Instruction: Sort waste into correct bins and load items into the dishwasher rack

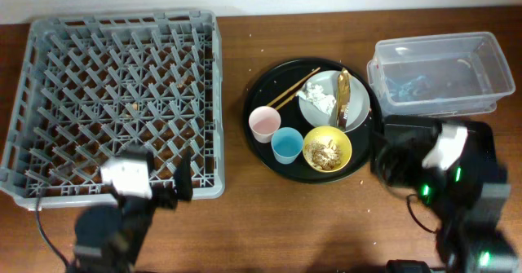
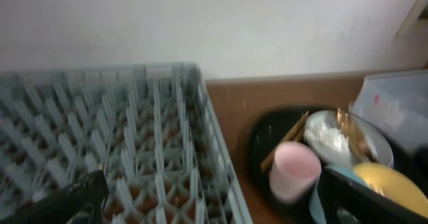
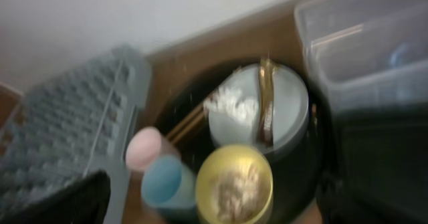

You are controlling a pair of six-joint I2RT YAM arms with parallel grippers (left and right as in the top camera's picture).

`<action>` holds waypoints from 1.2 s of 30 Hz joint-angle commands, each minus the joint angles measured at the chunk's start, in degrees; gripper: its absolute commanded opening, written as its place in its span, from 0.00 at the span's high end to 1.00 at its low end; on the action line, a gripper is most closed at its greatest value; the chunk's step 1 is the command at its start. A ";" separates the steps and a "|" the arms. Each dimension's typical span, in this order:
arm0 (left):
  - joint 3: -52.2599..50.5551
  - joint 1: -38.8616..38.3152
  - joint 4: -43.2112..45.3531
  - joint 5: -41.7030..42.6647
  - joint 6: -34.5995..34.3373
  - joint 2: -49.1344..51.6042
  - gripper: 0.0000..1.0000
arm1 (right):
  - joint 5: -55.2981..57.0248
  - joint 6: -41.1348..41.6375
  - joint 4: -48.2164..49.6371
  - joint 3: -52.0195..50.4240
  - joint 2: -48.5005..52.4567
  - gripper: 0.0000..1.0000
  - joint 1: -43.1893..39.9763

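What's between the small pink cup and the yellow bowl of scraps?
A small light-blue cup, upright on the round black tray, beside both; clearest in the overhead view.

Brown wood-grain table (image 1: 245, 224) runs up to a plain white wall (image 2: 200, 23), under soft, even light.

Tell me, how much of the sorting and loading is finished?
Done: nothing; the rack holds no dishes. In hand: nothing; left gripper and right gripper are open. Left: pink cup, blue cup, bowl of scraps, plate with tissue and wrapper, chopsticks, on the round tray.
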 commanded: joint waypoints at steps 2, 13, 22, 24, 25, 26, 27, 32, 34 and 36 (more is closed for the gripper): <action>19.98 0.09 -13.44 3.80 0.68 20.76 0.01 | -0.98 -4.76 -11.61 23.32 24.76 0.02 0.31; 30.93 0.09 -24.22 9.40 0.70 47.12 0.01 | 6.45 -6.78 -1.86 30.51 73.37 0.50 5.60; 30.93 0.09 -24.24 9.40 0.68 47.19 0.01 | 2.25 -5.31 -3.41 34.38 65.40 0.96 2.58; 30.93 0.09 -24.26 9.40 0.70 47.19 0.01 | 1.29 2.36 -1.01 34.49 59.28 0.96 -0.35; 30.93 0.09 -24.24 9.42 0.70 47.19 0.01 | -0.15 2.43 0.68 34.49 57.90 0.96 -1.64; 30.93 0.09 -24.24 9.40 0.68 47.19 0.01 | 1.09 5.18 1.88 34.49 57.13 0.96 -3.13; 30.93 0.09 -24.26 9.40 0.70 47.19 0.01 | 3.63 10.40 1.90 34.49 57.16 0.96 -4.74; 30.93 0.09 -24.26 9.40 0.70 47.19 0.01 | 9.31 24.26 11.72 34.47 66.29 0.96 -13.51; 30.91 0.09 -24.26 9.40 0.68 47.19 0.01 | 7.23 18.29 12.52 34.47 68.00 0.67 -13.68; 30.91 0.09 -24.24 9.40 0.70 47.19 0.01 | -1.77 6.16 12.22 35.89 65.35 0.41 -12.52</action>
